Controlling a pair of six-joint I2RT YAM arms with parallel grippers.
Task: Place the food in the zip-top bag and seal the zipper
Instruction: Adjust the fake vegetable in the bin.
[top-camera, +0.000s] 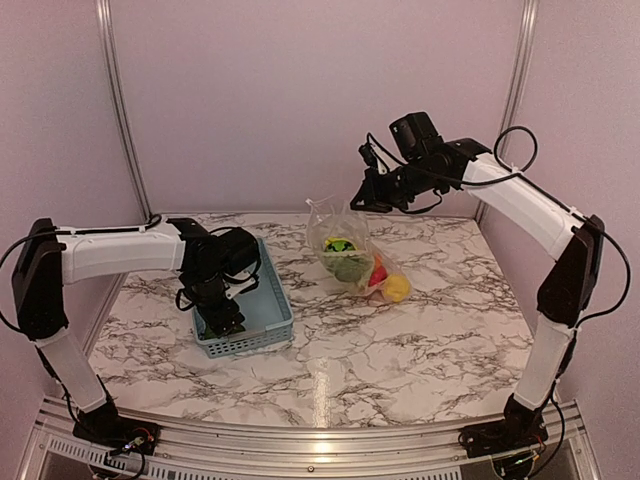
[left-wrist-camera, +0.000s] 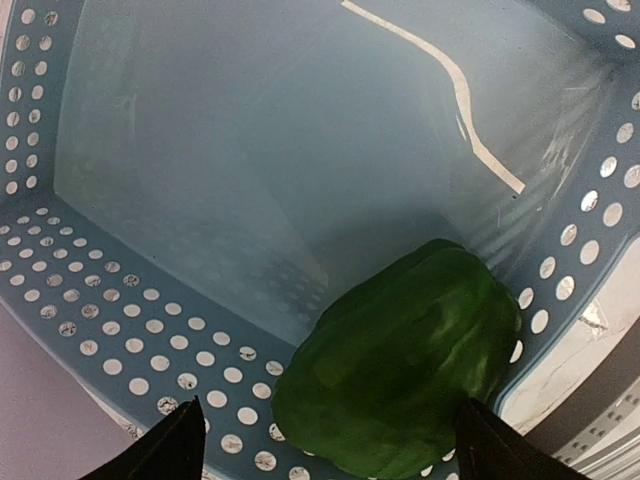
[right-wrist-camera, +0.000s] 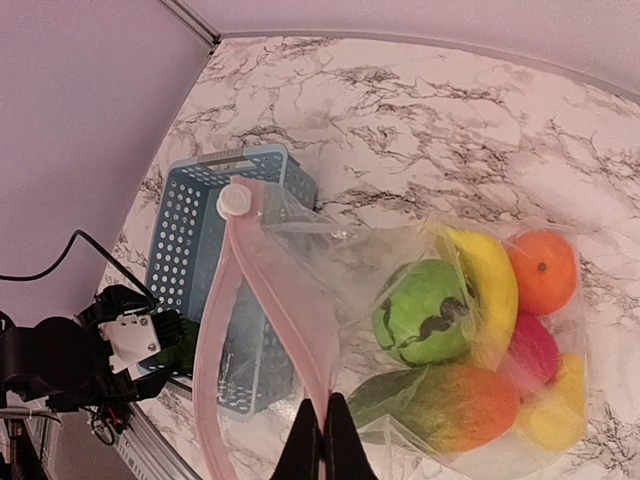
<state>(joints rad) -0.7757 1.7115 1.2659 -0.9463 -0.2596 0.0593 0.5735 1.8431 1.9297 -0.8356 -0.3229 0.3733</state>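
The clear zip-top bag hangs from my right gripper, its bottom resting on the table. In the right wrist view my right gripper is shut on the pinkish zipper strip; the white slider tab sits at the strip's far end and the mouth gapes open. Inside lie a green ball, banana, orange, red piece, mango and yellow piece. My left gripper is open inside the basket, fingers either side of a green pepper, not closed on it.
The grey-blue mesh basket stands left of the bag, its walls close around my left gripper. Marble table with a metal rail along the near edge. Pink walls at back and sides.
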